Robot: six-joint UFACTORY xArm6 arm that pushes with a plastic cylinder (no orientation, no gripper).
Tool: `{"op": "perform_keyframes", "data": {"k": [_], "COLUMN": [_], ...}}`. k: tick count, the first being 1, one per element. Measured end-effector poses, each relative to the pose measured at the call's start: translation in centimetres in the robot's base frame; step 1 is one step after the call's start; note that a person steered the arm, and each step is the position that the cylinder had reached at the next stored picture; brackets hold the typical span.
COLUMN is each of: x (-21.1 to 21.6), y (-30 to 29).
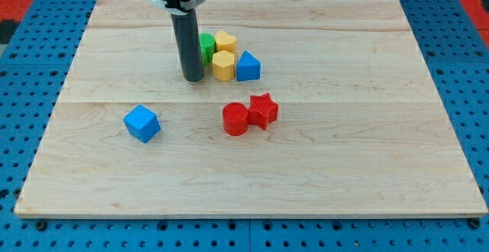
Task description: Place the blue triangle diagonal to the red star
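Observation:
The blue triangle lies near the board's middle top, touching the right side of a yellow hexagon. The red star lies below and slightly right of it, touching a red cylinder on its left. My tip rests on the board left of the yellow hexagon, about two block widths left of the blue triangle, right beside the green block.
A yellow heart sits above the hexagon, next to the green block. A blue cube lies alone at the view's lower left. The wooden board is bordered by blue pegboard.

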State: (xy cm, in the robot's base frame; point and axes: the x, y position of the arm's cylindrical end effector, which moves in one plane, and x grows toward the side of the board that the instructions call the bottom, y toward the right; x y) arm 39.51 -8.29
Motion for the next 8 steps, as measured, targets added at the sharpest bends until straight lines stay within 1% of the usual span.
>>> {"op": "perform_keyframes", "data": {"k": [1,2,4,7,8], "x": [1.1,1.0,-4.0,-4.1,-1.1], "y": [0.7,3.6,4.1,8.5,10.7]}}
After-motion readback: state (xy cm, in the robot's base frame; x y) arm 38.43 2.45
